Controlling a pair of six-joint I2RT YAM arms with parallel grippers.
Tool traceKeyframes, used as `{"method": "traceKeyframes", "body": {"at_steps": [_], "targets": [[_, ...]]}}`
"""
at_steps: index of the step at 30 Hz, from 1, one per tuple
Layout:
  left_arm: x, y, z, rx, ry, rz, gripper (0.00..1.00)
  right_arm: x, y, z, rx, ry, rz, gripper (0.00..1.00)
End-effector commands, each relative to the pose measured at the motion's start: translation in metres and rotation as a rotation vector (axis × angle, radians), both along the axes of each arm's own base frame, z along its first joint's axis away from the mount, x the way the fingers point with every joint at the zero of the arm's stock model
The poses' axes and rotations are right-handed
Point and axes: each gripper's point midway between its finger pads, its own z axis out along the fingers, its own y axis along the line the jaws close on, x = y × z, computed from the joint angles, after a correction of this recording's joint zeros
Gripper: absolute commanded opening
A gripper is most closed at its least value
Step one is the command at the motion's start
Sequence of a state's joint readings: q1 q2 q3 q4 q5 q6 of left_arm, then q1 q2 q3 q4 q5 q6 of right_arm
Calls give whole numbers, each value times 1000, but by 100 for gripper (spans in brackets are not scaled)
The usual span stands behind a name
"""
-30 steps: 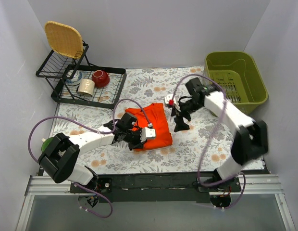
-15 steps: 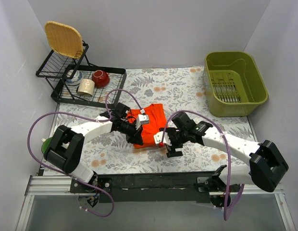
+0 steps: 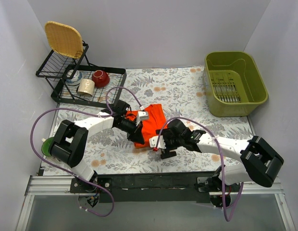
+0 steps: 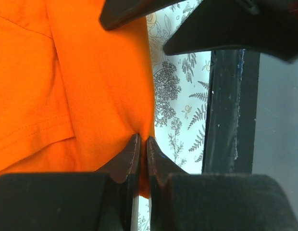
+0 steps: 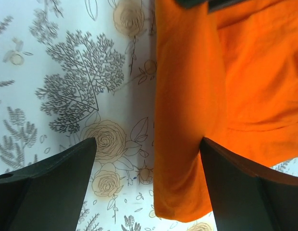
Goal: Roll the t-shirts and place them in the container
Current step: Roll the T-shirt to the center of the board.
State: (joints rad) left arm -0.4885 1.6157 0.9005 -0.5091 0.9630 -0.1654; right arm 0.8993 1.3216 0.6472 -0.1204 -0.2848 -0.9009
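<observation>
One plain orange-red cloth t-shirt (image 3: 151,120) lies folded mid-frame in the top view on a floral mat (image 3: 187,91). Two grippers meet its lower edge: the left gripper (image 3: 138,138) and the right gripper (image 3: 162,148).

Left wrist view: the jaws are pressed together, seemingly pinching the hem at lower centre.

Right wrist view: the fingers are spread, straddling the shirt's edge.

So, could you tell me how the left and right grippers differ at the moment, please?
The left gripper is shut, pinching the edge of the t-shirt; the right gripper is open, holding nothing. The left's fingertips meet on cloth, while the right's straddle the edge, one over the tablecloth. Both are at the same t-shirt.
</observation>
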Motion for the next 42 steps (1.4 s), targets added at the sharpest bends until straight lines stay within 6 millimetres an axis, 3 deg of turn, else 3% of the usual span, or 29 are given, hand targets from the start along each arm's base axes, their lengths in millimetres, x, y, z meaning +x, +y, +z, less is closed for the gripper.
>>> {"method": "traceKeyframes", "body": {"at_steps": [1, 4, 8, 9, 10, 13, 14, 16, 17, 19, 20, 22, 30, 33, 34, 37, 42], "targets": [[4, -5, 21, -66, 14, -15, 0, 26, 9, -7, 37, -129, -74, 95], [1, -2, 20, -59, 22, -20, 0, 37, 9, -13, 32, -179, -101, 87], [-1, 7, 13, -18, 7, -15, 1, 40, 11, -14, -1, -165, -85, 64], [0, 9, 15, -15, -15, -7, 7, 43, 13, -11, -4, -161, -81, 59], [0, 15, 10, 12, -31, 7, 27, 38, 10, -16, -30, -128, -63, 47], [7, 19, 22, 7, -170, 44, 37, 37, 16, -10, -37, -73, -43, 24], [1, 24, 16, 20, -167, 70, 44, 34, 13, -12, -53, -40, -46, 23], [17, 26, 35, -7, -363, 130, 50, 31, 19, -5, -40, 14, -21, 21], [14, 31, 26, 8, -392, 149, 55, 28, 17, -6, -57, 37, -18, 21], [19, 27, 39, -29, -534, 167, 57, 27, 21, -3, -51, 58, -9, 21], [21, 33, 30, 11, -561, 194, 59, 26, 19, -4, -58, 73, -6, 21], [23, 29, 33, -1, -617, 194, 59, 23, 18, -6, -65, 87, -2, 21], [11, 12, 11, 10, -575, 138, 60, 25, 20, -6, -62, 103, -17, 22], [7, 5, 13, -3, -556, 127, 58, 28, 19, -6, -59, 108, -33, 22], [10, 1, 22, -20, -556, 135, 58, 28, 19, -7, -58, 108, -36, 22], [4, 1, 27, -16, -506, 127, 59, 32, 20, -4, -43, 111, -55, 22], [1, 12, 3, 45, -507, 136, 59, 32, 21, 0, -25, 126, -67, 22]]}}
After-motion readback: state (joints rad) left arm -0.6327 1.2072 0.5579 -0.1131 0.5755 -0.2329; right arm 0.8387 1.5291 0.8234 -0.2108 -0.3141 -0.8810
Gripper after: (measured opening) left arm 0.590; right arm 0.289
